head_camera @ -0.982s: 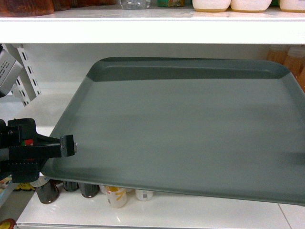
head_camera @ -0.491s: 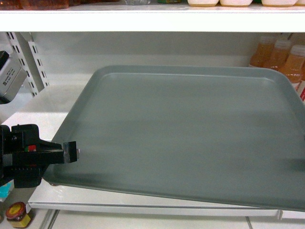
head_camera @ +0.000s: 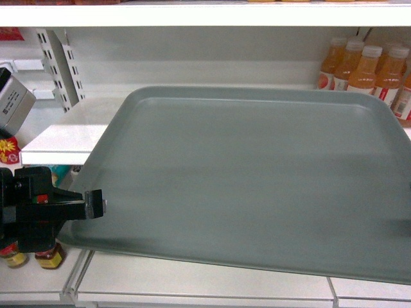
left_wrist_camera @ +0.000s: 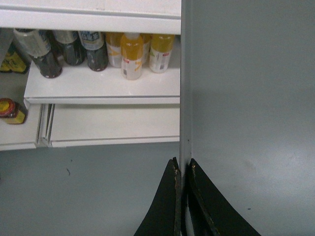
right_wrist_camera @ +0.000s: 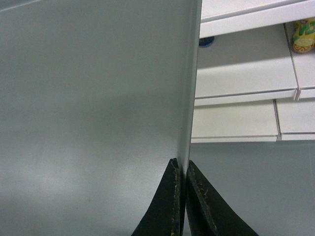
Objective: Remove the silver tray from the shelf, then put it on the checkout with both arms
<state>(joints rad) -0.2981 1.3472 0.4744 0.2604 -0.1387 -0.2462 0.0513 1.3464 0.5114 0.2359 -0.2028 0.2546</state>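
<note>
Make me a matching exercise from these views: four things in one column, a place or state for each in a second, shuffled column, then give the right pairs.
Things:
1. silver tray
2. left end effector
3. right end effector
4. orange juice bottles

Places or states:
A. standing on the shelf at upper right of the head view
B. shut on the tray's left edge
C. held in the air in front of the shelves, filling most of the head view
D. shut on the tray's right edge

Pairs: 1-C, 2-B, 3-D, 4-A
</note>
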